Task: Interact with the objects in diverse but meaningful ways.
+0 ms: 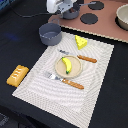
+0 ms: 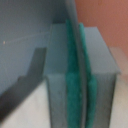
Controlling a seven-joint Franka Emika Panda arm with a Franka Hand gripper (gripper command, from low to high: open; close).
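— Dark tabletop (image 1: 115,100), striped placemat (image 1: 95,80): where's the food?

— Banana (image 1: 67,64) on the tan plate (image 1: 76,71), cheese wedge (image 1: 80,41) beyond it, grey pot (image 1: 50,33) at the mat's far corner, bread slab (image 1: 17,75) off the mat.

— Gripper (image 1: 59,7)?

— Green pads (image 2: 75,95) pressed together on the rim of a grey pan (no readable writing anywhere).

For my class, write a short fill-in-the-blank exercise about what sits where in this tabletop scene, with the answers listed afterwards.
1. The banana lies on the round tan ____.
2. The bread slab lies off the striped placemat, on the exterior view's ____ side.
3. The colour of the cheese wedge is ____.
4. The pot stands beside the placemat's far edge and holds ____ food.

Missing words: plate; left; yellow; no
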